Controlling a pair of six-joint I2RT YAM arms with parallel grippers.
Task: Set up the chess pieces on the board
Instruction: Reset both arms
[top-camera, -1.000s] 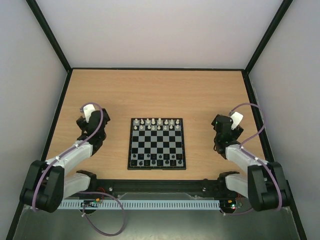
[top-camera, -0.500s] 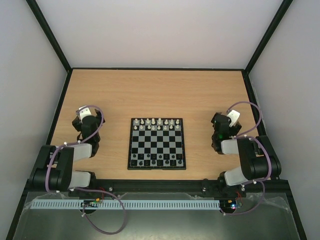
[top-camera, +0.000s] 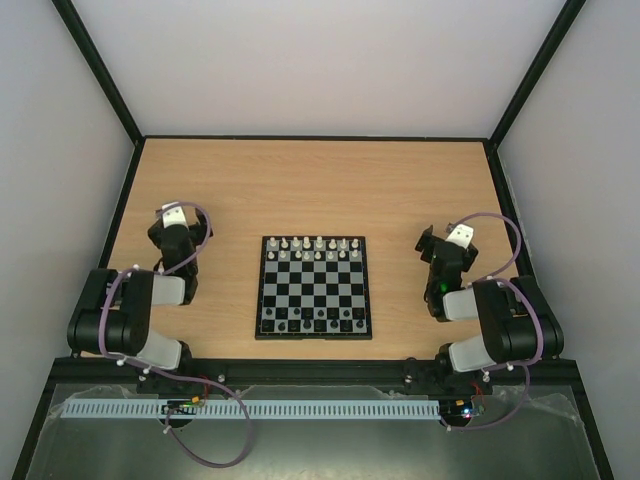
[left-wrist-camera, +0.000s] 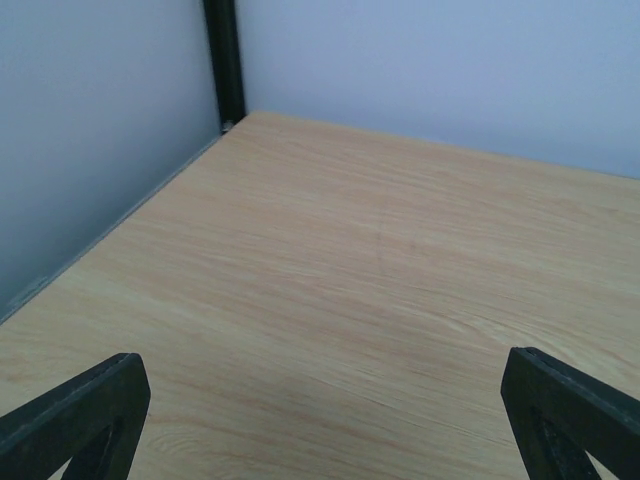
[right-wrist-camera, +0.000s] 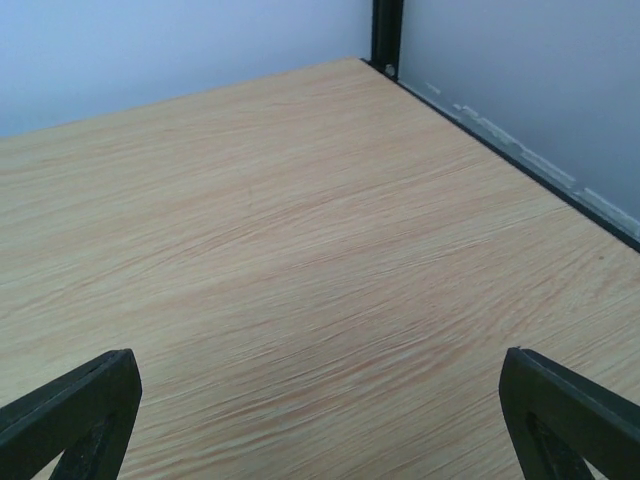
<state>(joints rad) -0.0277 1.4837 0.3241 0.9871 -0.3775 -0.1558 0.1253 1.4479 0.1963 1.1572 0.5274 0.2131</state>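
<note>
The board (top-camera: 314, 287) lies flat at mid-desk (top-camera: 320, 180), between the two arms. The whitish chess pieces (top-camera: 318, 246) stand in two rows along its far edge, and black pieces (top-camera: 315, 318) line its near edge. The left hand (left-wrist-camera: 320, 370) and right hand (right-wrist-camera: 318, 365) sit well apart from the board on either side, each with fingers spread wide, gripping nothing.
</note>
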